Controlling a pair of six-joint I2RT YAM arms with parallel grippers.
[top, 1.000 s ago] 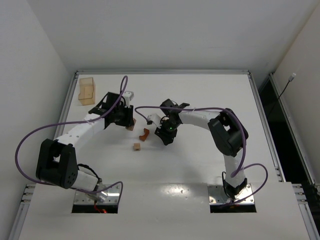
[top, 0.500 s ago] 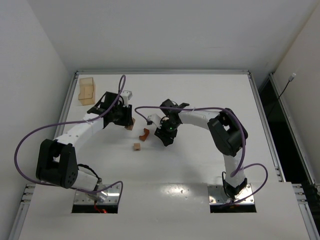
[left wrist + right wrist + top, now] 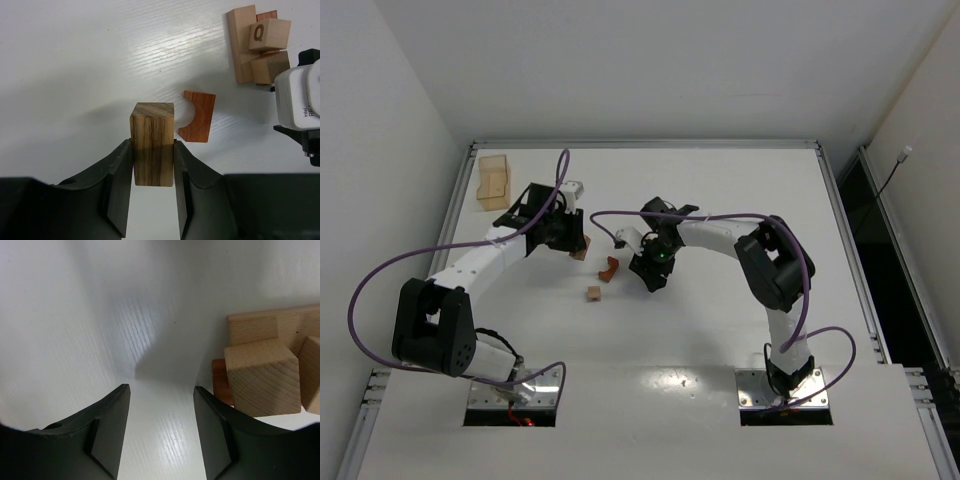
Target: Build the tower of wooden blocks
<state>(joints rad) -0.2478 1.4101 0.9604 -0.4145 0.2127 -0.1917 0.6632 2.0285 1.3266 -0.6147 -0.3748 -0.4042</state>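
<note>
The right end effector (image 3: 161,390) has spread its jaws wider; it is empty, just beside the wood block tower (image 3: 262,385), which is only a few blocks on the worktop (image 3: 75,60). The left end effector (image 3: 152,155) grips a striped block (image 3: 152,125) not yet placed. A reddish arch piece (image 3: 197,117) also waits.

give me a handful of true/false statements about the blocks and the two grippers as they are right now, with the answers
1. The left gripper grips a dark striped wood block. True.
2. The right gripper is clamped on a tan cube. False: its jaws stand open with nothing between them, and the cube sits off to one side.
3. A reddish arch block lies on the table. True.
4. The Q block lies alone on the table. False: it rests on a reddish block.
5. The translucent box is at the table's right edge. False: it is at the far left corner.
</note>
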